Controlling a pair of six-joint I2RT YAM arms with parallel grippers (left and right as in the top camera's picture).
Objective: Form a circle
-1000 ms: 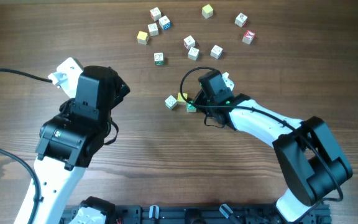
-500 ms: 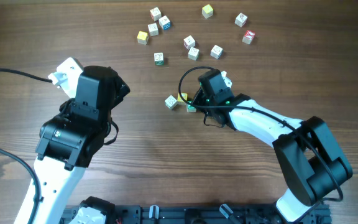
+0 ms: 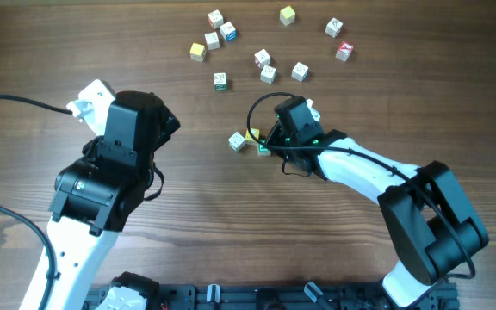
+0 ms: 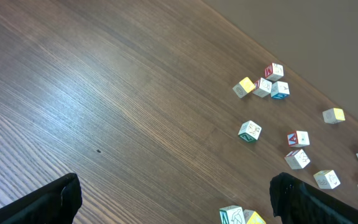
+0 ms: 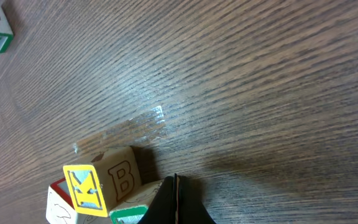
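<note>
No closed circle of cubes shows. Three letter cubes sit bunched mid-table: a white cube (image 3: 237,141), a yellow cube (image 3: 253,135) and a green-edged cube (image 3: 265,148). My right gripper (image 3: 274,142) is shut with nothing between its fingers, its tip against the green-edged cube (image 5: 132,215). In the right wrist view, the yellow cube (image 5: 104,183) shows "K" and "B" just left of the gripper (image 5: 176,202). A white camera mount peeks out behind the right wrist. My left gripper (image 4: 176,205) is open and empty above bare table, well left of the cluster.
Several loose letter cubes lie scattered along the far side, from a yellow one (image 3: 198,52) to a red one (image 3: 344,51). A green-marked cube (image 3: 220,80) lies nearest the cluster. A black cable (image 3: 15,102) runs along the left side.
</note>
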